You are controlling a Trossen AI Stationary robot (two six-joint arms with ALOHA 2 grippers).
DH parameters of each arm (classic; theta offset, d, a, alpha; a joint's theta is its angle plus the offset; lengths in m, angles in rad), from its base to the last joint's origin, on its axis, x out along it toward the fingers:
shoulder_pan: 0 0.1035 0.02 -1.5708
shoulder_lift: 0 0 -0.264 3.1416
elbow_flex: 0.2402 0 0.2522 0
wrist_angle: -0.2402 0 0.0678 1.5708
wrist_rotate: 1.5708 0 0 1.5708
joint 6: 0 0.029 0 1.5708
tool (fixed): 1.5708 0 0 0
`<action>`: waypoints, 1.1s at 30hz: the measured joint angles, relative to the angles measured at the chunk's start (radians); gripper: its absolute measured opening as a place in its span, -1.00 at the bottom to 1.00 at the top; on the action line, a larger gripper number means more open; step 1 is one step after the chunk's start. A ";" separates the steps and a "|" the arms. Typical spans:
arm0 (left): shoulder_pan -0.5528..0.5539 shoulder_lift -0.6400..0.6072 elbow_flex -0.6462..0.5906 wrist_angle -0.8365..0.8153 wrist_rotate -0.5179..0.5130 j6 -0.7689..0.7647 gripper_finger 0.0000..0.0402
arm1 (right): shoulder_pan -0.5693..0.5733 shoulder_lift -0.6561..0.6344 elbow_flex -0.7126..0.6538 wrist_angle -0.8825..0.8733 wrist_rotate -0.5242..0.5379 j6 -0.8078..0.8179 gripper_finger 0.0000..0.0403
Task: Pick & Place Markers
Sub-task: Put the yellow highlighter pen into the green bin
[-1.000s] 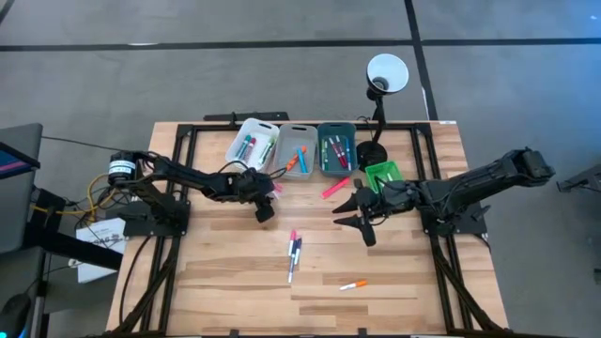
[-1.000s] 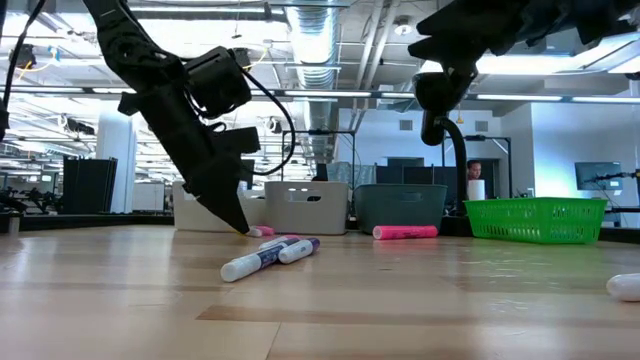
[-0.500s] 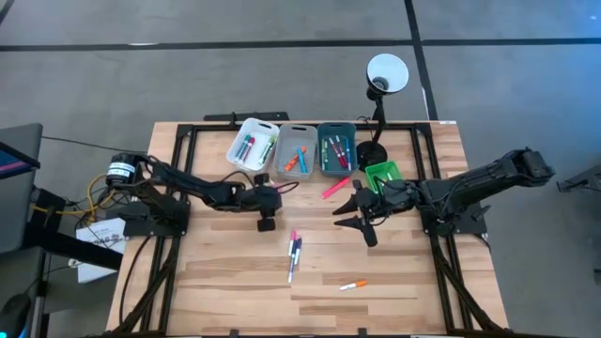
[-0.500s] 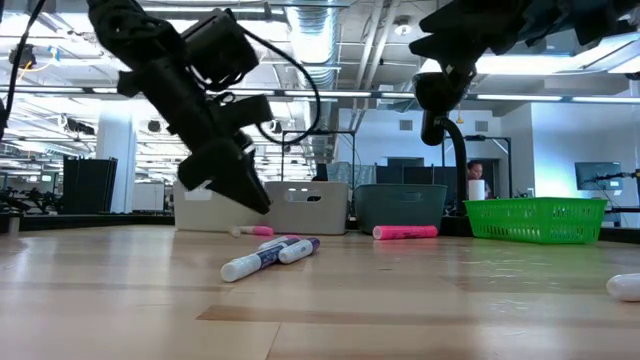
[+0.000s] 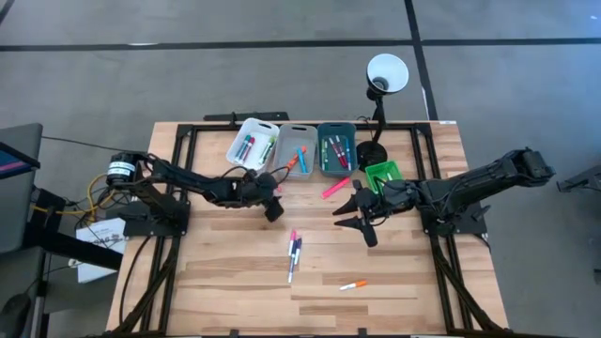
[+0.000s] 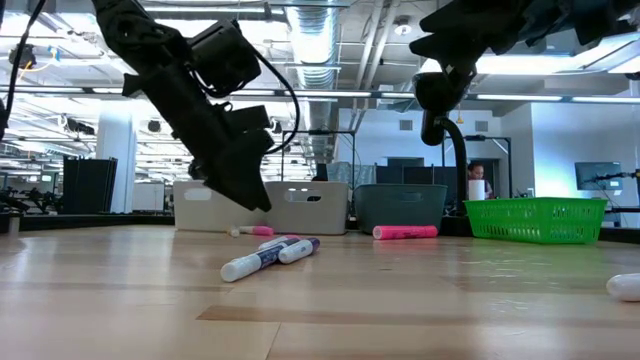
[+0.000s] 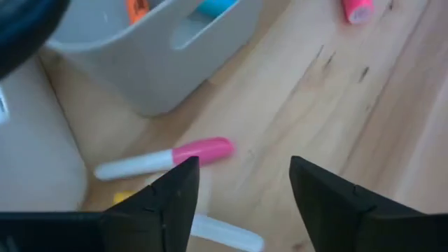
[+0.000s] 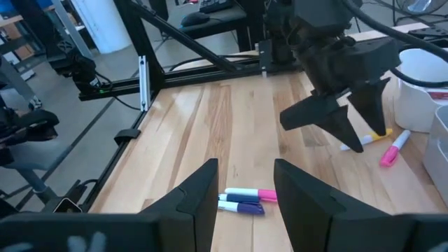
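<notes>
Two matte black jointed arms, thin black cables along them, tapered wedge-shaped black jaws.

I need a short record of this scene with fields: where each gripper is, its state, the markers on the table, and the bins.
left gripper: open, empty, hovering above a pink-and-white marker that lies beside the grey bin
right gripper: open, empty, raised over the table middle, waiting
loose markers: pink marker near the green basket; three markers side by side at centre; orange-and-white marker toward the front
bins: white bin, grey bin and teal bin in a row, each already holding markers
</notes>
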 joint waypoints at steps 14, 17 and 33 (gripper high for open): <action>-0.032 0.000 -0.032 -0.014 -0.128 -0.238 -0.09 | 0.000 0.000 0.000 -0.052 0.000 0.000 -0.36; -0.032 0.000 -0.063 -0.013 -0.152 -0.273 -0.08 | 0.006 0.000 0.000 -0.063 0.001 0.000 -0.36; -0.027 0.033 -0.086 -0.011 -0.185 -0.324 -0.13 | 0.028 0.000 0.000 -0.060 0.001 0.000 -0.36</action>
